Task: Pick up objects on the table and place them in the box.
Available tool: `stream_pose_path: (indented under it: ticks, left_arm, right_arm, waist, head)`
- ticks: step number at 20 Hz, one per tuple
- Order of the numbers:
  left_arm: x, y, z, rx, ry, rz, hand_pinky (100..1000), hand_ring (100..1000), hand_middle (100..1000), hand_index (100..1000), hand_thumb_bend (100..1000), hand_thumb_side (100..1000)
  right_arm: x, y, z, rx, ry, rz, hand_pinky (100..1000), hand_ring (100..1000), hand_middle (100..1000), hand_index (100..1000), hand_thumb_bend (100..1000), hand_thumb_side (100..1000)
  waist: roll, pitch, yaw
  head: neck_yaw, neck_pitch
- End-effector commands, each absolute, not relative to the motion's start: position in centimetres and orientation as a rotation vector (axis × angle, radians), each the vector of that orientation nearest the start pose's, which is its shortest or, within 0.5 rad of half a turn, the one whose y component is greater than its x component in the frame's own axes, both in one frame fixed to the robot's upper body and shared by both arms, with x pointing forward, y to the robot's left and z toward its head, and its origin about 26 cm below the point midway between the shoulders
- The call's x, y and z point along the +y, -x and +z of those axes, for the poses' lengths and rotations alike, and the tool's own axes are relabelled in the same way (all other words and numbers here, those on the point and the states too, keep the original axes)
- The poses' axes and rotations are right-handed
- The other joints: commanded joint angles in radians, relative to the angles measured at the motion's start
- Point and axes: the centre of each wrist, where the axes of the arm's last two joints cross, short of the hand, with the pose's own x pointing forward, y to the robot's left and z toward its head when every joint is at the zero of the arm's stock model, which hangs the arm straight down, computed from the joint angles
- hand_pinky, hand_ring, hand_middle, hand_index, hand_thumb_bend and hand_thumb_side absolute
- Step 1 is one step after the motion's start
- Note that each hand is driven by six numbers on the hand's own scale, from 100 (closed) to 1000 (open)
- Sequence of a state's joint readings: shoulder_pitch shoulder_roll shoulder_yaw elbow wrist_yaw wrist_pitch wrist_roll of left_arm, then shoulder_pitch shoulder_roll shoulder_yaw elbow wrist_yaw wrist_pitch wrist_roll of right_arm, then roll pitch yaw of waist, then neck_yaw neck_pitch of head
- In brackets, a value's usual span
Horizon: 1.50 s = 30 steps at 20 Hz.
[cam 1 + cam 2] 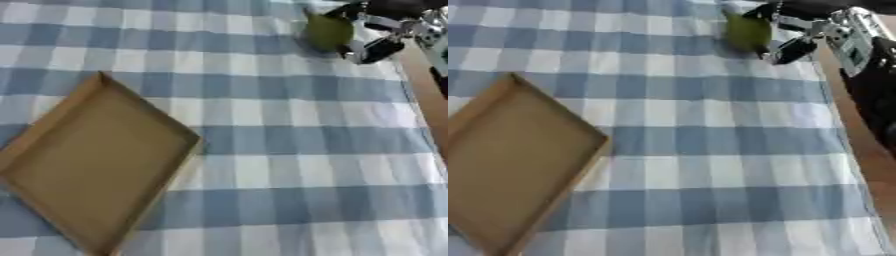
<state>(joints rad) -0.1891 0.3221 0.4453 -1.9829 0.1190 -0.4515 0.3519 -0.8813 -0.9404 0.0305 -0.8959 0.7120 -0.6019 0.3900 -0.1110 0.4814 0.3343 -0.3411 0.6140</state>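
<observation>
Writing: none can be read on any thing in either view.
Surface: a surface under a blue-and-white checked cloth fills most of both views; along its right side a bare brown wooden edge shows past the cloth.
Box: a shallow, open brown cardboard box lies flat on the cloth at the near left, turned askew so that one corner points far. Nothing shows inside it.
Task's thing: a rounded green object sits at the far right of the cloth, well apart from the box; its exact kind cannot be made out.
Right hand: the black-and-silver right hand comes in from the far right corner and is at the green object, with fingers curled against its right side. Whether the object is off the cloth cannot be told.
Left hand: it shows in neither view.
Around: a dark mass of the robot's own right arm lies along the right edge in the right eye view, beside the wooden edge.
In the way: only open checked cloth lies between the green object and the box.
</observation>
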Motion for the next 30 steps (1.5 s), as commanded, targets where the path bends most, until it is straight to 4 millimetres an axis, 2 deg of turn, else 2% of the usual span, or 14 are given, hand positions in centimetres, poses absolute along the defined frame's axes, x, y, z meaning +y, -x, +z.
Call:
stream_pose_path:
  ticks: [1, 10, 11, 17, 22, 23, 27, 30]
  left_arm:
    - [38.0, -26.3, 20.4, 3.344, 0.787, -0.486, 687, 561, 588, 609, 373, 691]
    - [37.9, -26.4, 20.5, 3.348, 0.782, -0.491, 687, 560, 588, 607, 370, 693]
    - [37.9, -26.4, 20.5, 3.348, 0.782, -0.491, 687, 560, 588, 606, 369, 695]
    - [37.9, -26.4, 20.6, 3.347, 0.776, -0.49, 687, 560, 588, 606, 368, 695]
    - [37.9, -26.5, 20.6, 3.347, 0.772, -0.49, 687, 560, 588, 606, 368, 696]
    - [37.9, -26.5, 20.6, 3.347, 0.772, -0.491, 686, 559, 587, 604, 363, 698]
    - [37.9, -26.5, 20.6, 3.349, 0.77, -0.492, 684, 558, 586, 603, 362, 697]
    - [37.8, -26.5, 20.7, 3.35, 0.768, -0.492, 682, 557, 585, 601, 361, 698]
  right_arm:
    - [-49.2, -40.2, 30.5, -1.4, 1.149, 1.559, 858, 909, 904, 1000, 100, 233]
    - [-48.9, -40.4, 30.5, -1.45, 1.207, 1.483, 810, 819, 792, 1000, 100, 226]
    - [-48.9, -40.4, 30.4, -1.453, 1.212, 1.48, 779, 765, 745, 963, 100, 229]
    - [-49.8, -39.0, 30.1, -1.497, 1.28, 1.448, 711, 645, 642, 847, 100, 251]
    - [-49.8, -38.8, 29.8, -1.508, 1.319, 1.444, 706, 636, 638, 840, 100, 252]
    - [-49.8, -38.8, 29.8, -1.518, 1.322, 1.441, 681, 598, 620, 777, 100, 253]
    - [-49.6, -38.8, 29.5, -1.571, 1.317, 1.415, 670, 594, 626, 786, 100, 243]
    - [-49.5, -38.9, 29.4, -1.603, 1.31, 1.396, 667, 612, 663, 811, 100, 238]
  waist:
    - [0.007, -0.015, 0.0]
    - [0.008, -0.007, 0.002]
    - [0.008, -0.007, 0.002]
    - [0.005, -0.004, 0.003]
    - [0.005, -0.003, 0.006]
    - [0.005, -0.003, 0.006]
    - [0.004, -0.004, 0.006]
    - [0.005, -0.006, 0.006]
  head:
    - [-0.005, -0.013]
    - [-0.011, -0.02]
    - [-0.011, -0.02]
    - [-0.012, -0.022]
    - [-0.014, -0.023]
    - [-0.013, -0.022]
    - [-0.013, -0.02]
    - [-0.014, -0.02]
